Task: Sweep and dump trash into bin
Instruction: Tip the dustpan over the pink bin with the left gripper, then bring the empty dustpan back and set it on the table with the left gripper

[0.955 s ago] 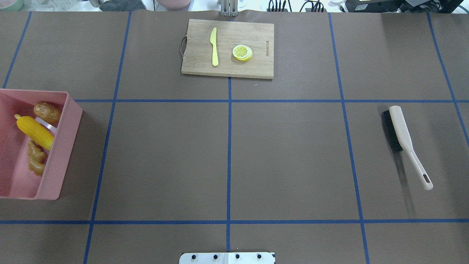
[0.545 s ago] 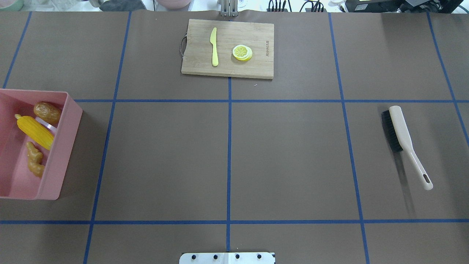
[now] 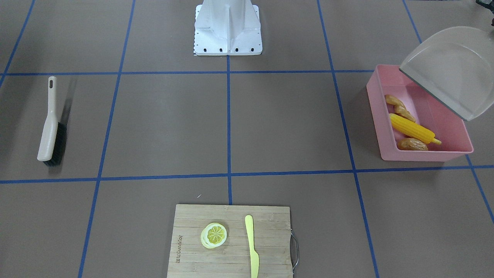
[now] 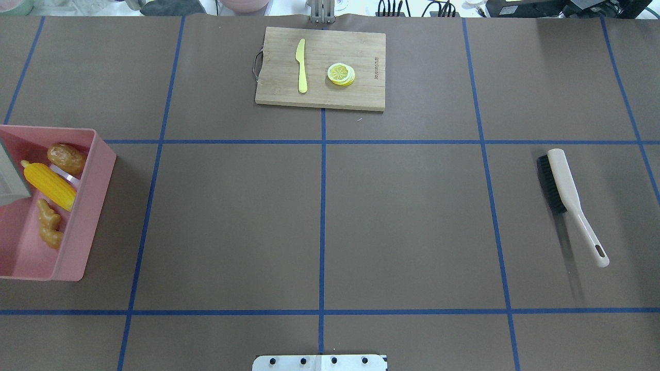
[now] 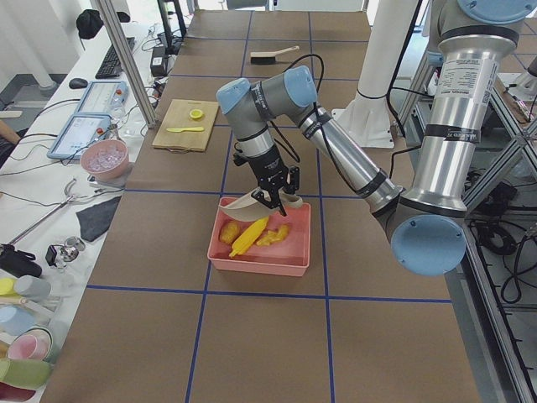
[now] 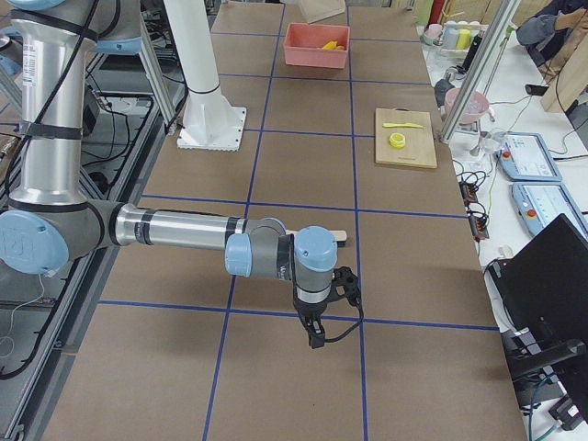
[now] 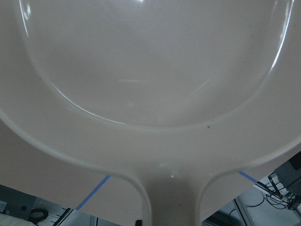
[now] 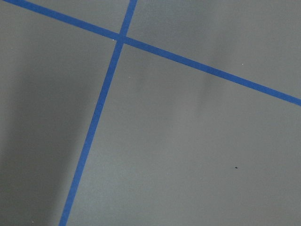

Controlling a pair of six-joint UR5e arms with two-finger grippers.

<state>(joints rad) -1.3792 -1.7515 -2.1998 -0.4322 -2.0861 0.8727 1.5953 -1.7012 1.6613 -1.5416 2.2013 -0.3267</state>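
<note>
The pink bin (image 4: 87, 206) stands at the table's left edge and holds the yellow corn cob (image 4: 49, 183), the tan ginger root (image 4: 50, 226) and the brown potato (image 4: 66, 157). They also show in the front view: bin (image 3: 424, 154), corn (image 3: 411, 129), ginger (image 3: 399, 106), potato (image 3: 412, 144). The beige dustpan (image 3: 447, 73) hangs tilted above the bin and fills the left wrist view (image 7: 150, 84). My left gripper (image 5: 274, 195) is closed on the dustpan's handle and holds it. My right gripper (image 6: 317, 338) hangs over bare table; I cannot tell its state.
A beige brush (image 4: 564, 196) with black bristles lies on the right side of the table. A wooden cutting board (image 4: 361, 93) at the far middle carries a pale yellow knife (image 4: 301, 66) and a lemon slice (image 4: 341, 73). Blue tape lines cross the brown table.
The dustpan's edge has come into the overhead view at the left edge, over the bin. The ginger shifted slightly inside the bin a second ago. My left gripper is moving with the dustpan; everything else is still.
</note>
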